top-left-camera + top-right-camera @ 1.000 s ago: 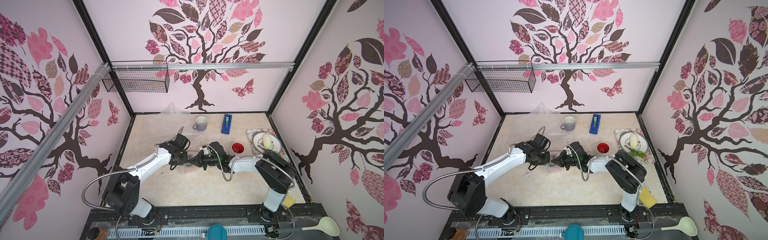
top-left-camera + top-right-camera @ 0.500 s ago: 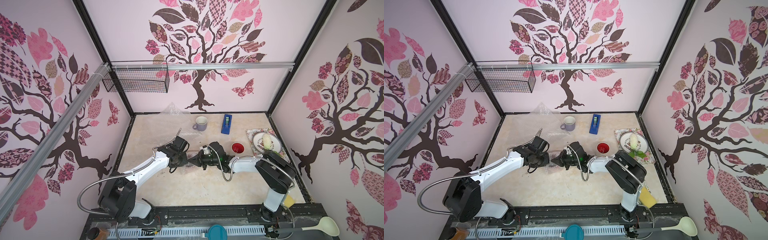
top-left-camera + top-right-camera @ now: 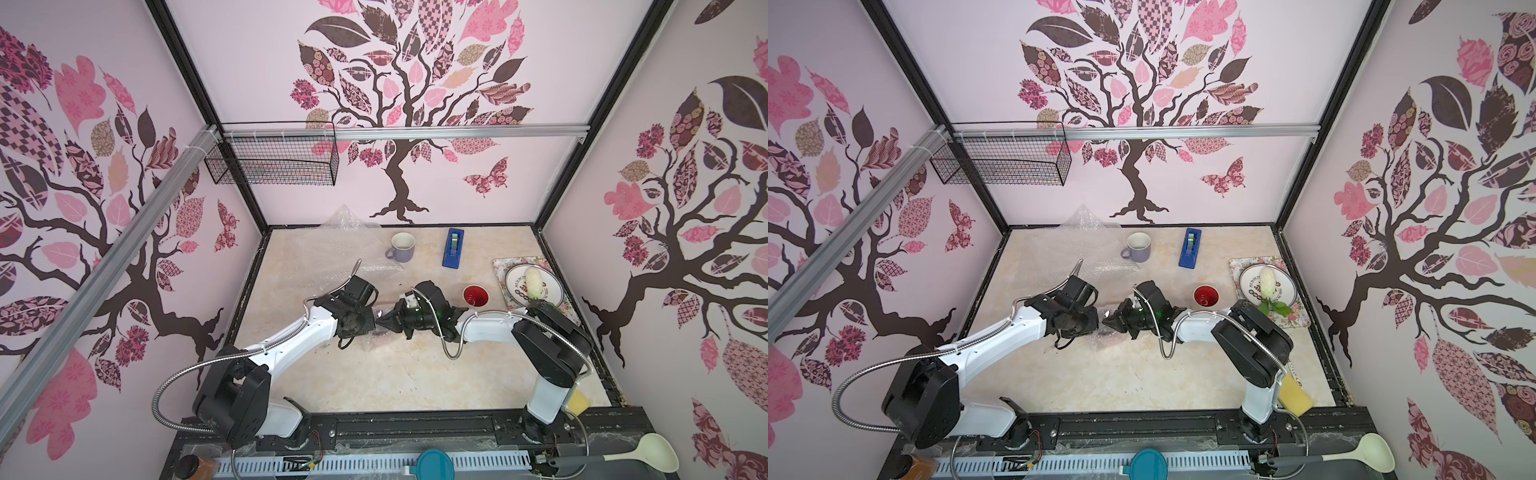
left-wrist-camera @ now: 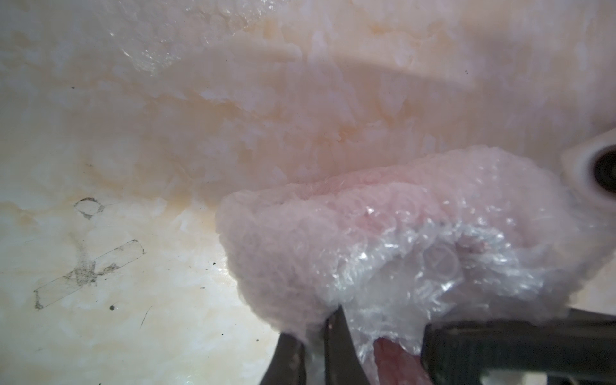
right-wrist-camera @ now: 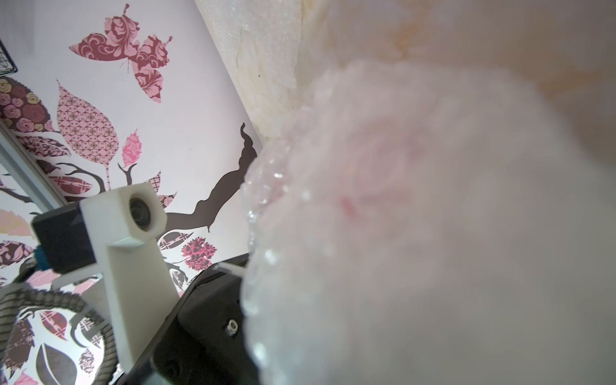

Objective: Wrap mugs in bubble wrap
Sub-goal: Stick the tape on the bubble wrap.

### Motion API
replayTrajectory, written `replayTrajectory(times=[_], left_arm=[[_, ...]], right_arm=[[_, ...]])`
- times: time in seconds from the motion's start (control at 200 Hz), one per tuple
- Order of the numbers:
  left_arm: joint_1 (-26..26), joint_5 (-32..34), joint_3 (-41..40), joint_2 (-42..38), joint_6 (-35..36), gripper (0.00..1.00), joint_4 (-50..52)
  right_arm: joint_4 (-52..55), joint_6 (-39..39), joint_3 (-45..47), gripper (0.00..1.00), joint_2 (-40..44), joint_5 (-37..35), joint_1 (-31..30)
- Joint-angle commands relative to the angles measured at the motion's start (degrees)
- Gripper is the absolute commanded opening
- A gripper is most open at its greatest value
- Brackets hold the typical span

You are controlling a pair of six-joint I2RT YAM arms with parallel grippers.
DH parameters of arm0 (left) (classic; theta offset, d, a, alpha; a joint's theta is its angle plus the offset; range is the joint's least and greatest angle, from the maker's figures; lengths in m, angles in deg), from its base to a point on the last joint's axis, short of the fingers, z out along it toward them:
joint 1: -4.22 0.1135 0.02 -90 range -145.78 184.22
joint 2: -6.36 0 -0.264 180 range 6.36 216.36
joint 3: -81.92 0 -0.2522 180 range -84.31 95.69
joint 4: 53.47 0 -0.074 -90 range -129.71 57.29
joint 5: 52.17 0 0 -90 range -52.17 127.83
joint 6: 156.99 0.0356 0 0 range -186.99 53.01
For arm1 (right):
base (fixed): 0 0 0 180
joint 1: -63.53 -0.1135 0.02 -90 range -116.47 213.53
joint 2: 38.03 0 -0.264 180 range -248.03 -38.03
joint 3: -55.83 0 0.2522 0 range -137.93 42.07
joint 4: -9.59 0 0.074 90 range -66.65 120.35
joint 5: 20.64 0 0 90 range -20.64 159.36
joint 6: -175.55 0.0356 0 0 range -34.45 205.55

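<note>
Mid-table, a crumpled bundle of bubble wrap (image 3: pixel 375 338) (image 4: pixel 383 240) lies between both grippers; something reddish shows through it. My left gripper (image 3: pixel 375 324) (image 4: pixel 313 336) is shut, pinching a fold of the wrap. My right gripper (image 3: pixel 385 323) meets it from the right, tips at the bundle; in the right wrist view the bubble wrap (image 5: pixel 416 233) hides its jaws. A lavender mug (image 3: pixel 402 246) stands upright at the back, and a mug with a red inside (image 3: pixel 475 296) stands right of the grippers. Another sheet of bubble wrap (image 3: pixel 328 253) lies flat at the back left.
A blue tape dispenser (image 3: pixel 454 248) sits beside the lavender mug. A plate (image 3: pixel 515 286) with a pale vegetable rests on a floral tray (image 3: pixel 503 266) at the right wall. A yellow sponge (image 3: pixel 578 401) lies by the right arm's base. A wire basket (image 3: pixel 274 160) hangs on the back rail.
The left arm has shifted slightly, its wrist easing toward the table's front. The right arm and the bundle stay where they were. Both grippers remain shut.
</note>
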Motion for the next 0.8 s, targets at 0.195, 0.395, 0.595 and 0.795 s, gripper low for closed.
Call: replayTrajectory(times=[0.195, 0.395, 0.595, 0.795], left_arm=[[-0.4, -3.6, -2.1, -3.4, -1.7, 0.00, -5.7], [0.7, -4.7, -2.6, -4.8, -2.0, 0.10, -5.2], [2.6, -4.9, -0.9, -7.6, -1.6, 0.31, -0.7], [3.2, -1.5, 2.8, -10.2, -1.4, 0.35, 3.4]], right_arm=[[11.7, 2.4, -2.4, 0.00, -4.5, -6.7, 0.5], [12.7, 2.5, -2.0, 0.00, -5.0, -6.8, 0.6], [13.5, 1.4, -2.8, 0.00, -5.3, -5.8, 0.8], [14.0, 0.3, -3.6, 0.00, -4.9, -5.5, 0.7]])
